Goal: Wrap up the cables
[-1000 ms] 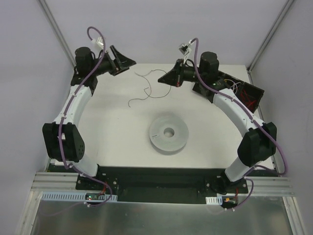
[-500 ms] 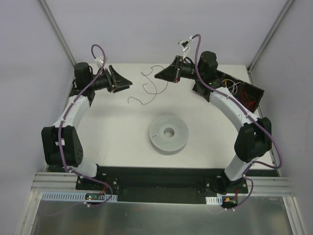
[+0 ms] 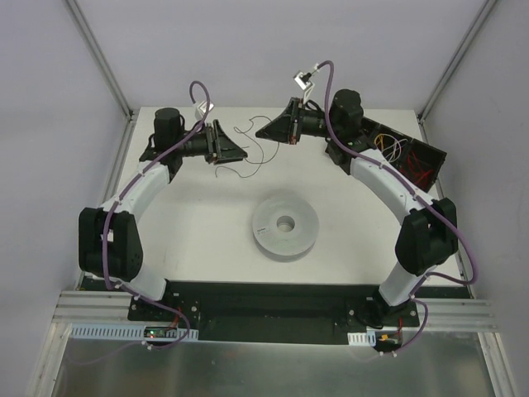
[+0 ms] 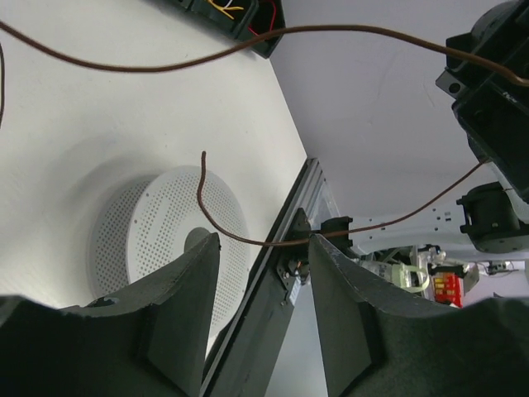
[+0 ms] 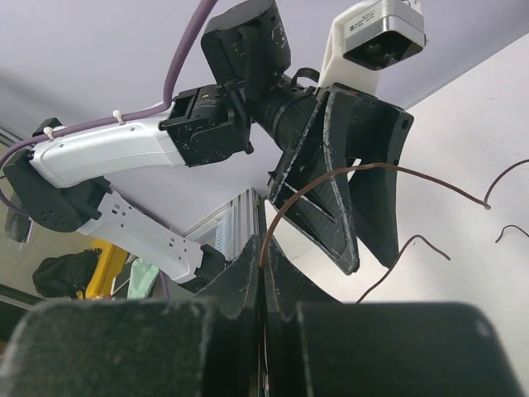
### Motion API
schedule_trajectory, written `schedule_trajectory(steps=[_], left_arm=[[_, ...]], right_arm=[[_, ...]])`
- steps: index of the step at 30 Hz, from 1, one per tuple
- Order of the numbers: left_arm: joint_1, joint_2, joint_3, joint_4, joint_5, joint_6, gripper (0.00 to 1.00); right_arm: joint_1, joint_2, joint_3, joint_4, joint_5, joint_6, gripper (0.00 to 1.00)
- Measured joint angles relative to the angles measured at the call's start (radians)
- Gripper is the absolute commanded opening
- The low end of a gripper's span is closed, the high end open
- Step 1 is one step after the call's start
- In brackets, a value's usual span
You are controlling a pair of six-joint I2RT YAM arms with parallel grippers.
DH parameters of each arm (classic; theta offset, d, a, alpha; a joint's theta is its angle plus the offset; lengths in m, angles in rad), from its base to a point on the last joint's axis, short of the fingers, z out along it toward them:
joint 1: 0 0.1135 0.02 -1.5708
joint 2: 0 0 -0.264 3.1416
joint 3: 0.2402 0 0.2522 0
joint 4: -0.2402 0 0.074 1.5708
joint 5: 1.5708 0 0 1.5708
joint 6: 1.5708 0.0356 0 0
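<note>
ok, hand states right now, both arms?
Left hand: open, cable crossing the gap, not gripped.
Right hand: closed on the cable.

You have a white square tabletop [image 3: 198,215]; a round grey perforated plastic spool [image 3: 302,233] lies flat near its centre, and an open black box of coloured wires [image 3: 413,153] sits at two o'clock.

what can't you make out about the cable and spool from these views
Left wrist view: the cable runs off both side edges; a finger of the left pincer hides the lower part of the spool.
Right wrist view: the shut right pincer hides the stretch of cable it clamps; the spool is out of frame.
Top view: the cable is too thin to trace into either pincer.
</note>
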Motion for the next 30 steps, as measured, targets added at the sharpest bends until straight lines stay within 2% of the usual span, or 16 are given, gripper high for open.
schedule_trajectory(steps=[9,16,18,22,24,30], left_arm=[[-0.002,0.026,0.000,-0.017,-0.051,0.014,0.44],[-0.009,0.054,0.008,-0.026,-0.064,0.014,0.34],[-0.017,0.060,0.008,-0.027,-0.066,0.014,0.27],[-0.023,0.064,0.008,-0.034,-0.069,0.013,0.04],[-0.023,0.064,0.012,-0.036,-0.071,0.014,0.00],[-0.023,0.065,0.039,-0.031,-0.078,0.013,0.18]], right_arm=[[0.000,-0.001,-0.018,0.008,-0.001,0.007,0.00],[0.004,-0.003,-0.034,0.015,-0.001,0.011,0.00],[0.005,-0.004,-0.034,0.017,-0.002,0.011,0.00],[0.005,-0.005,-0.034,0.019,-0.004,0.012,0.00],[0.005,-0.005,-0.035,0.019,-0.005,0.013,0.00],[0.005,-0.013,-0.053,0.022,-0.005,0.019,0.00]])
